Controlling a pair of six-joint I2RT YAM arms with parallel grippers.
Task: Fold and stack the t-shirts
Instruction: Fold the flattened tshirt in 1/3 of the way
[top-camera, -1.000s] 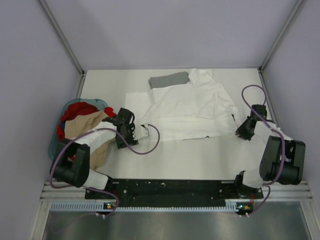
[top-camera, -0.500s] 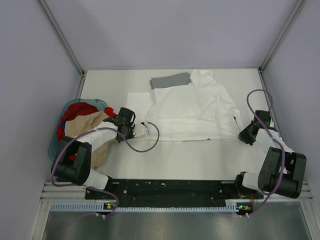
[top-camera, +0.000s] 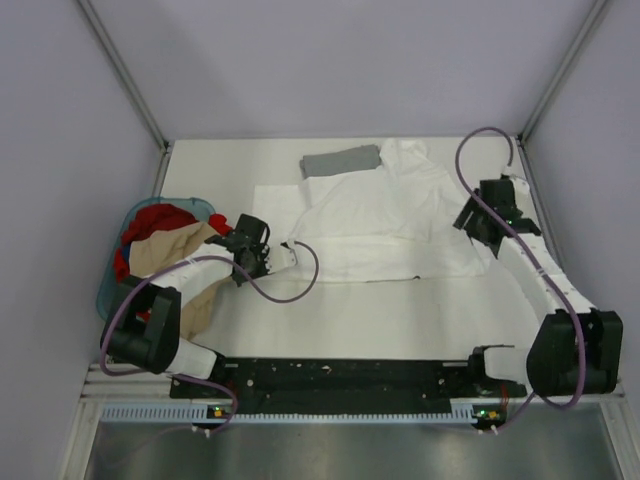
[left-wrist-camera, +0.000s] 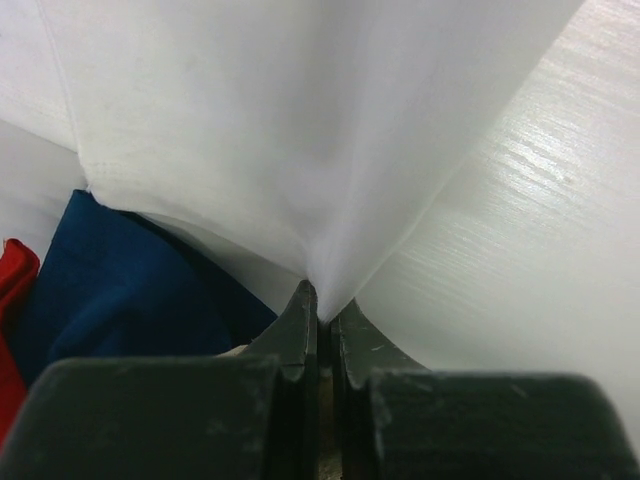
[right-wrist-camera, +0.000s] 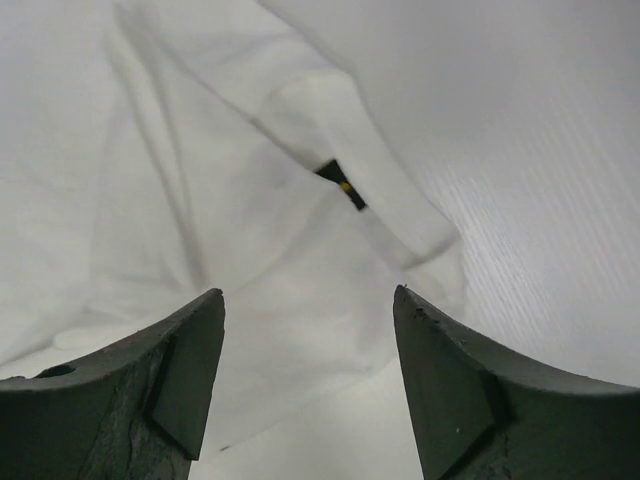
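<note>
The white t-shirt (top-camera: 385, 225) lies spread and rumpled across the middle of the table. In the top view my left gripper (top-camera: 272, 258) is shut on its near left corner. The left wrist view shows that cloth (left-wrist-camera: 300, 130) fanning out from between the closed tips of the left gripper (left-wrist-camera: 322, 305). My right gripper (top-camera: 466, 222) hangs open over the shirt's right edge. Between the spread tips of the right gripper (right-wrist-camera: 310, 295) only loose white fabric (right-wrist-camera: 150, 180) and a dark label (right-wrist-camera: 340, 185) show. The grey t-shirt (top-camera: 340, 161) lies folded at the back.
A teal basket (top-camera: 107, 290) with red (top-camera: 155, 222) and tan (top-camera: 175, 255) clothes stands at the left edge, close to my left arm. Blue cloth (left-wrist-camera: 130, 280) shows under the left gripper. Enclosure walls ring the table.
The left gripper has shut on the shirt's corner. The right gripper has opened, let go of the near right hem and moved toward the back along the shirt's right side.
</note>
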